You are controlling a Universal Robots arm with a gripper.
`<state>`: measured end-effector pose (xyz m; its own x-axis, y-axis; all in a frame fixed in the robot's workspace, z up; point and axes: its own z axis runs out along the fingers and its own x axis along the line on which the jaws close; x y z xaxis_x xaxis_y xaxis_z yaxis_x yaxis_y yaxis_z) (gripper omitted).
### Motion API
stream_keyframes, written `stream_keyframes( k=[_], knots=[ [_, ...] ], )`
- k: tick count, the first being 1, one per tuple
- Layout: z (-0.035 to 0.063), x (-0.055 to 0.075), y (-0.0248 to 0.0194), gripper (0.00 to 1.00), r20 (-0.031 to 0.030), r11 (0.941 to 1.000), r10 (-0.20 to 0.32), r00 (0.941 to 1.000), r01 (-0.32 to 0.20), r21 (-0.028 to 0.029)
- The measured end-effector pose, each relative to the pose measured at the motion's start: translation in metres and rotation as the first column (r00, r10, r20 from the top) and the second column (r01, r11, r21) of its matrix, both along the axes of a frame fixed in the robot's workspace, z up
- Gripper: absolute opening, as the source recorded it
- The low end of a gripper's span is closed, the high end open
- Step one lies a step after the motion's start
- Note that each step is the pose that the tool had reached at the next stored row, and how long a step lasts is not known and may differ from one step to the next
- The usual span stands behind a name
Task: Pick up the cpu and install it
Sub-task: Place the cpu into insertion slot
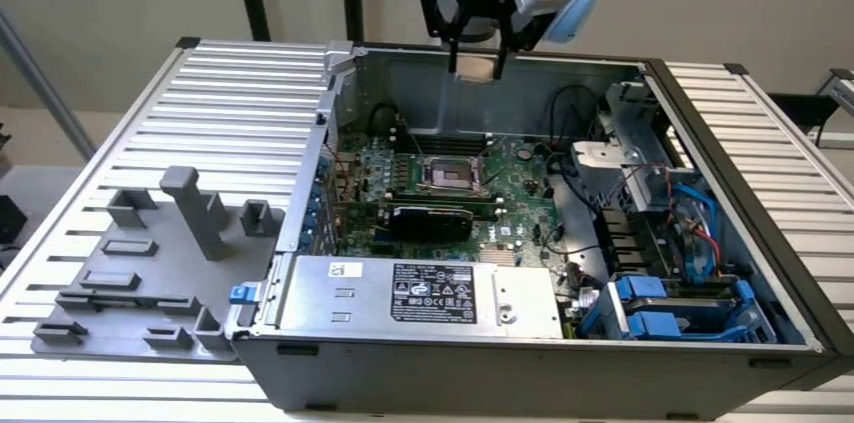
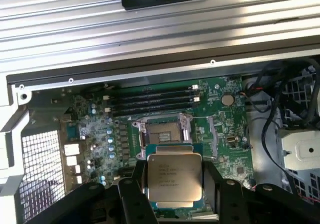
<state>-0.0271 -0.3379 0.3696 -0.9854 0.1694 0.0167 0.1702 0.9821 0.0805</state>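
The cpu (image 2: 173, 178), a flat square chip with a dull silver top and printed text, sits between my black fingers (image 2: 131, 196) in the wrist view. My gripper (image 2: 173, 184) is shut on it. In the exterior view the gripper (image 1: 477, 63) hangs over the inside of the open computer case (image 1: 534, 373), with the cpu (image 1: 477, 69) at its tip. Below lies the green motherboard (image 1: 514, 168), whose open cpu socket (image 1: 447, 176) has a metal frame. In the wrist view the socket (image 2: 162, 131) lies just beyond the held chip.
A large grey power supply box with a black label (image 1: 414, 293) fills the case's front. Cables and blue drive bays (image 1: 667, 303) crowd the exterior view's right. A grey fixture with upright holders (image 1: 147, 263) stands on the ribbed table (image 1: 240, 93) at the exterior view's left.
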Motion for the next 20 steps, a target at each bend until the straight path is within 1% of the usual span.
stream_keyframes(
  k=[2,5,7,10,13,15,17,20],
  knots=[
    [-0.0023,0.0,0.0,0.55,0.0,0.9993,-0.037,0.9993,0.037,0.0],
    [-0.0058,0.0,0.0,0.55,0.0001,0.9959,-0.09,0.9959,0.09,0.0],
    [-0.0082,0.0,0.0,0.55,0.0,0.9919,-0.127,0.9919,0.127,0.0],
    [-0.0119,0.0,0.0,0.55,0.0,0.9834,-0.182,0.9834,0.182,0.0],
    [-0.0154,0.0,0.0,0.55,0.0,0.9723,-0.234,0.9723,0.234,0.0],
    [-0.0174,0.0,0.0,0.55,0.0,0.9631,-0.269,0.9631,0.269,-0.0001],
    [-0.0191,0.0,0.0,0.55,0.0,0.9525,-0.305,0.9525,0.305,0.0],
    [-0.0213,0.0,0.0,0.55,0.0,0.9346,-0.356,0.9346,0.356,0.0]
  ],
)
